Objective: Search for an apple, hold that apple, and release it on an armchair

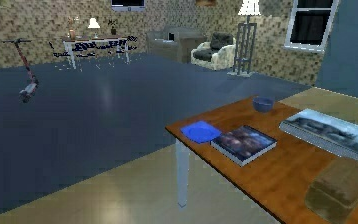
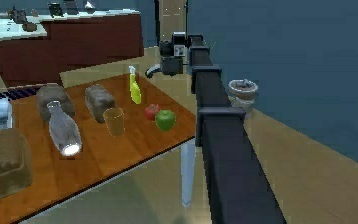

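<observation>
A green apple [image 2: 165, 120] lies on the wooden table [image 2: 87, 150] near its right corner, with a small red round thing [image 2: 152, 111] touching its left side. The dark arm [image 2: 222, 140] rises past that corner. Its gripper [image 2: 159, 66] sits above the table's far edge, higher in the arm side view than the apple. It holds nothing. A pale armchair [image 1: 215, 50] stands by the far wall in the forward view, across the dark floor.
On the table are a yellow-green spray bottle [image 2: 135, 86], a cup [image 2: 113, 120], bread loaves [image 2: 99, 98], a clear bottle [image 2: 65, 135], a book [image 1: 244, 143] and a blue bowl [image 1: 262, 103]. A floor lamp [image 1: 248, 40] is beside the armchair, a scooter [image 1: 25, 75] at left.
</observation>
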### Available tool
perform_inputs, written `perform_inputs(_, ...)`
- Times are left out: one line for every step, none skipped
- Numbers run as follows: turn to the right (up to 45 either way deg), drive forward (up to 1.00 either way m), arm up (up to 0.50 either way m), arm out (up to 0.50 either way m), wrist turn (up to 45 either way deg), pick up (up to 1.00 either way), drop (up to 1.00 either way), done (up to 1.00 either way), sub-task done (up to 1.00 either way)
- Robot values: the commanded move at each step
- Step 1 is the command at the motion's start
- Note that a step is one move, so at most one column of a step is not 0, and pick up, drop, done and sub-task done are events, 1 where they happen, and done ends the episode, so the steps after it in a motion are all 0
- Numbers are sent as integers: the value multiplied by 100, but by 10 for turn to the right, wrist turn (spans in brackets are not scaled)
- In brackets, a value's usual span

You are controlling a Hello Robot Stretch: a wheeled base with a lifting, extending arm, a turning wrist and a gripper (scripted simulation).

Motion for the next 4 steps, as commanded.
perform_inputs(0, 0, -26, 0, 0, 0, 0, 0, 0)
perform_inputs(0, 0, 0, 0, 0, 100, 0, 0, 0)
perform_inputs(0, 0, 10, 0, 0, 0, 0, 0, 0)
perform_inputs(0, 0, 16, 0, 0, 0, 0, 0, 0)
